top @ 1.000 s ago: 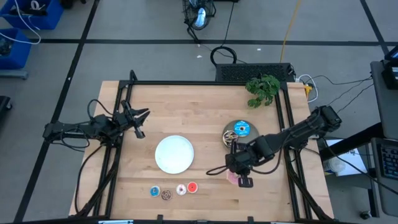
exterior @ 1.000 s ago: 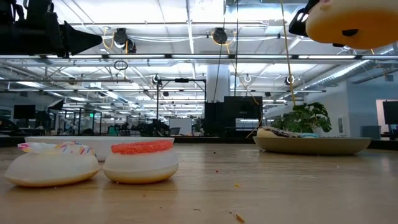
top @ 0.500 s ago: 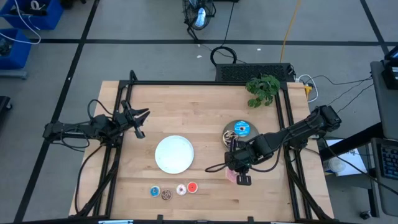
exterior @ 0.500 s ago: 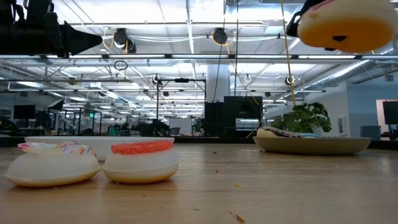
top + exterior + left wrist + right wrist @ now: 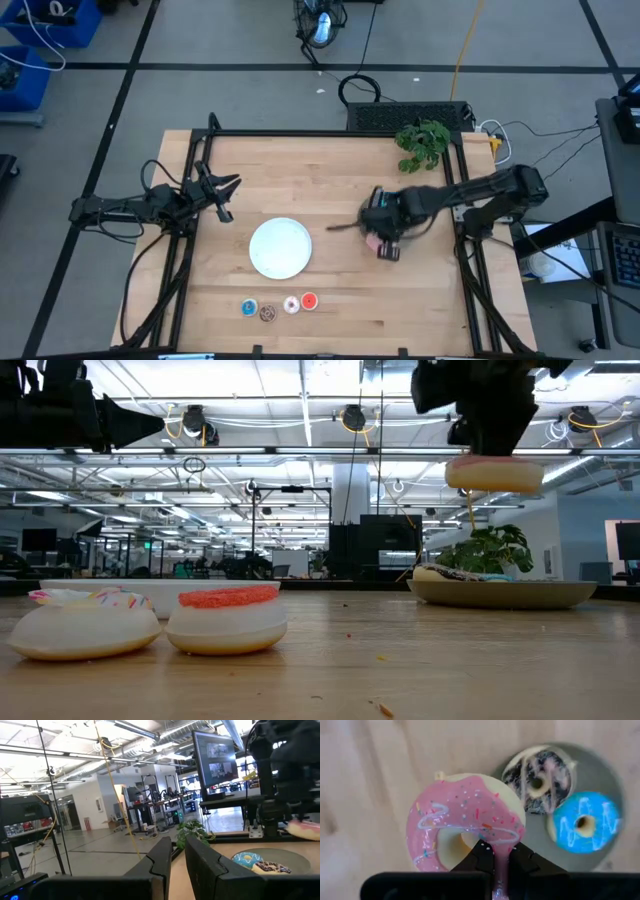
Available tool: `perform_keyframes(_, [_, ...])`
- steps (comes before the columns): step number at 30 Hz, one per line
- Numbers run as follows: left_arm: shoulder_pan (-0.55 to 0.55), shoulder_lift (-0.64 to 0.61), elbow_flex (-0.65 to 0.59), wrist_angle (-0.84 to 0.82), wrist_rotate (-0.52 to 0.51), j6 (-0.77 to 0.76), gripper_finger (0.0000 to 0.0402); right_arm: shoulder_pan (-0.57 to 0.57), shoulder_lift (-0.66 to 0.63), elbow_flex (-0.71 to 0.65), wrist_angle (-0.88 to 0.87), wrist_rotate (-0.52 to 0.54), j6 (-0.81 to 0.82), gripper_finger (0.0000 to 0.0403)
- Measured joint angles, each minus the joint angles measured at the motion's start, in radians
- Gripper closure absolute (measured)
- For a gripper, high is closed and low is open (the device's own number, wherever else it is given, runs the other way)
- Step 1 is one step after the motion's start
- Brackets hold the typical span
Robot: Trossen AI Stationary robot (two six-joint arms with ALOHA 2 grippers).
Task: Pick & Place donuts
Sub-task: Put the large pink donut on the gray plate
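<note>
My right gripper is shut on the pink sprinkled donut and hovers beside the gray plate, over its edge. The blue donut and the brown-white donut lie flat on that plate. In the low view the pink donut hangs above the gray plate. Near the table's near edge lie the tiny blue, brown, cream and red donuts. My left gripper waits at the table's left side, open by a narrow gap. My right gripper pinches the pink donut's ring between its two fingers, one finger at the hole's edge and the other at the outer rim. The fingers come from above, pointing down. The donut is lifted clear of the table and sits about level under the fingers.
A white plate sits mid-table between the arms. A green plant stands at the far right corner. A dark metal frame runs around the table. Bare wood lies between the white plate and the gray plate.
My right gripper has carried the pink donut from near the table's near right area toward the far edge, up to the gray plate, and has turned while doing so. The donut stays lifted and shut in the fingers.
</note>
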Motion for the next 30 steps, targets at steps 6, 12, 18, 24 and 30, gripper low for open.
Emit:
perform_keyframes(6, [0.000,0.000,0.000,-0.009,-0.002,0.000,0.0339,-0.156,-0.065,-0.106,0.067,-0.092,-0.092,0.0393])
perform_keyframes(12, [0.000,0.000,0.000,-0.008,-0.006,0.000,0.0339,-0.252,-0.099,-0.259,0.092,-0.104,-0.145,0.0393])
perform_keyframes(18, [0.000,0.000,0.000,-0.006,-0.008,0.000,0.0339,-0.277,-0.098,-0.358,0.125,-0.124,-0.152,0.0393])
perform_keyframes(24, [0.000,0.000,0.000,0.007,-0.009,0.000,0.0339,-0.259,-0.098,-0.418,0.172,-0.124,-0.143,0.0393])
perform_keyframes(30, [0.000,0.000,0.000,0.008,-0.009,-0.013,0.0339,-0.259,-0.098,-0.470,0.259,-0.135,-0.139,0.0393])
